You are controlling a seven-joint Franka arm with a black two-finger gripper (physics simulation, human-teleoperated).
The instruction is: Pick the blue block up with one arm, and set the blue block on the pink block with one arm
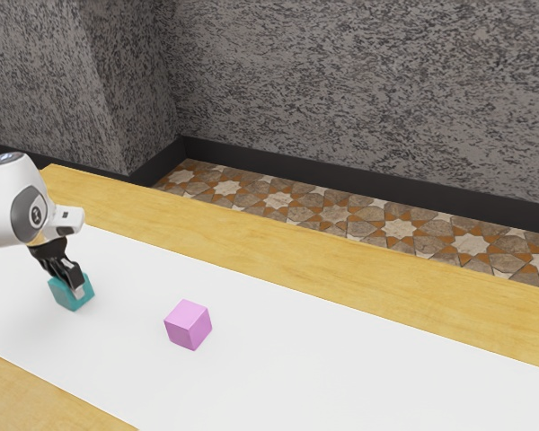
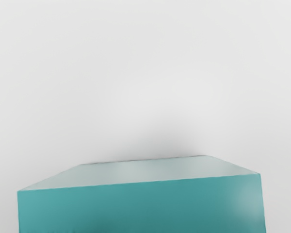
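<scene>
Setting: granite walls, tiled floor, wood table (image 1: 359,269) w/ white mat (image 1: 341,368).
Item 1: blue block (image 1: 65,299), low at mat, exterior view's left, well apart from pink block (image 1: 188,323). Pink top left bare, prob. as stack base.
Item 2: gripper (image 1: 69,285), narrow, straddling blue block, apparently clamped both sides for lift.

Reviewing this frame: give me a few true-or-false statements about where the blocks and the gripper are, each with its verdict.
1. The blue block is stacked on the pink block. False: they stand apart on the white mat.
2. The gripper is down at the blue block. True.
3. The pink block lies toward the exterior view's right of the blue block. True.
4. The pink block rests on bare wood. False: it rests on the white mat.
</scene>
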